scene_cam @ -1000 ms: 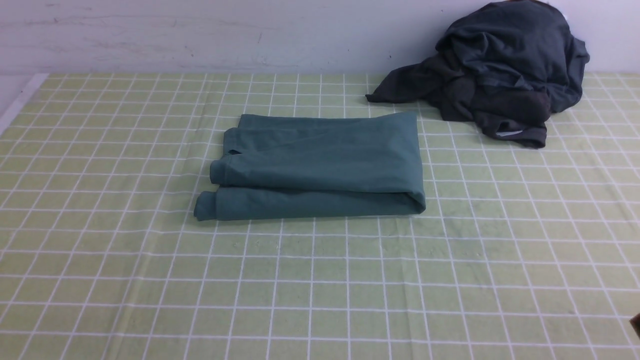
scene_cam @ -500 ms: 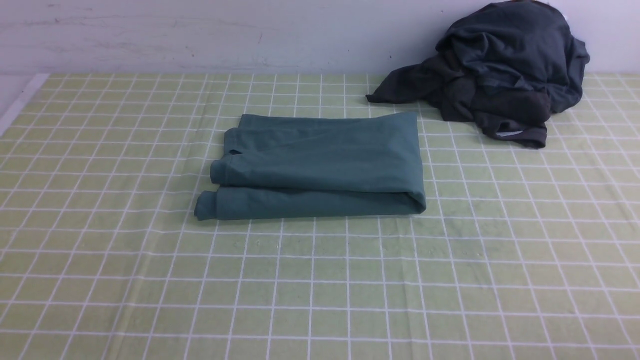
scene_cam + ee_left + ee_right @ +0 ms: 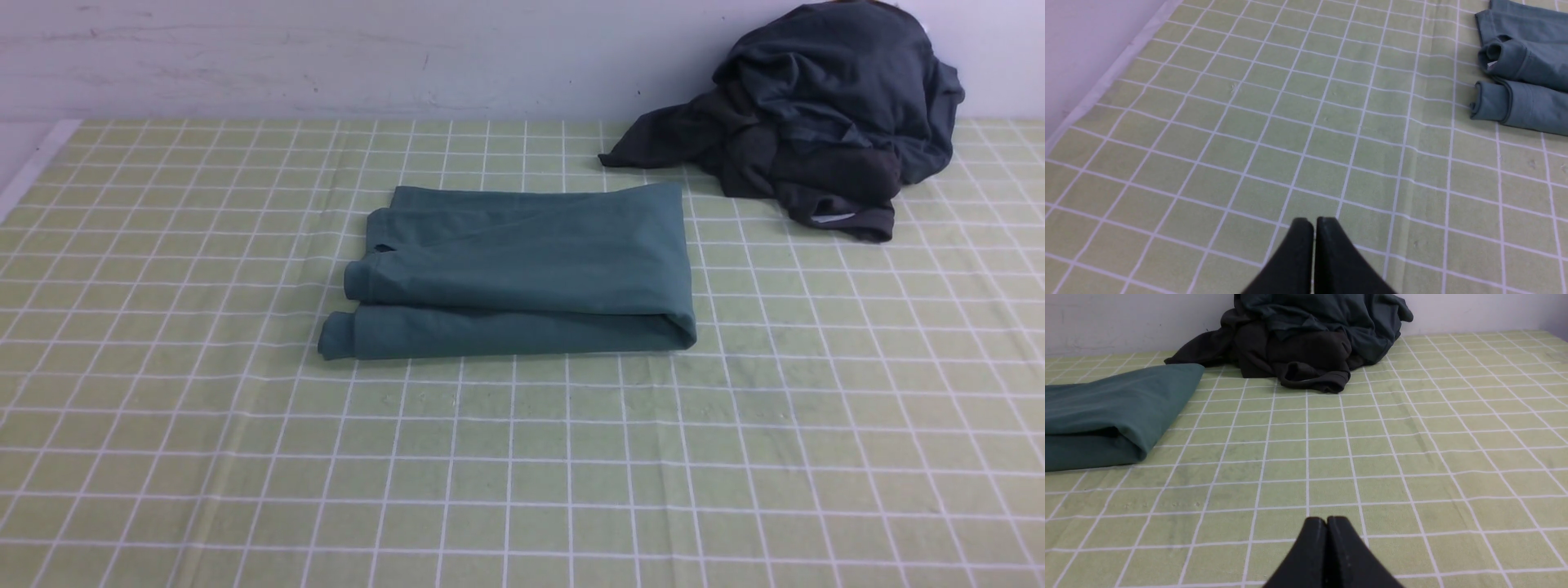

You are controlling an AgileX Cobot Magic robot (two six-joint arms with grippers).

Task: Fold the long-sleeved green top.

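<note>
The green long-sleeved top (image 3: 522, 273) lies folded into a neat rectangle in the middle of the checked tablecloth, its rolled layers stacked at the left end. The left wrist view shows those rolled ends of the top (image 3: 1523, 85); in the right wrist view the folded edge of the top (image 3: 1114, 416) is seen. My left gripper (image 3: 1314, 222) is shut and empty, hovering over bare cloth well away from the top. The right gripper (image 3: 1327, 520) is shut too, holding nothing, over bare cloth apart from the top. Neither gripper shows in the front view.
A heap of dark charcoal and slate-grey garments (image 3: 808, 122) sits against the wall at the back right, also seen as the dark heap (image 3: 1306, 339). The tablecloth's left edge (image 3: 33, 167) meets a pale surface. Wide stretches of checked cloth surround the top.
A dark bit of the right arm at the front view's lower right edge has left the picture. The top and the dark heap have not moved.
</note>
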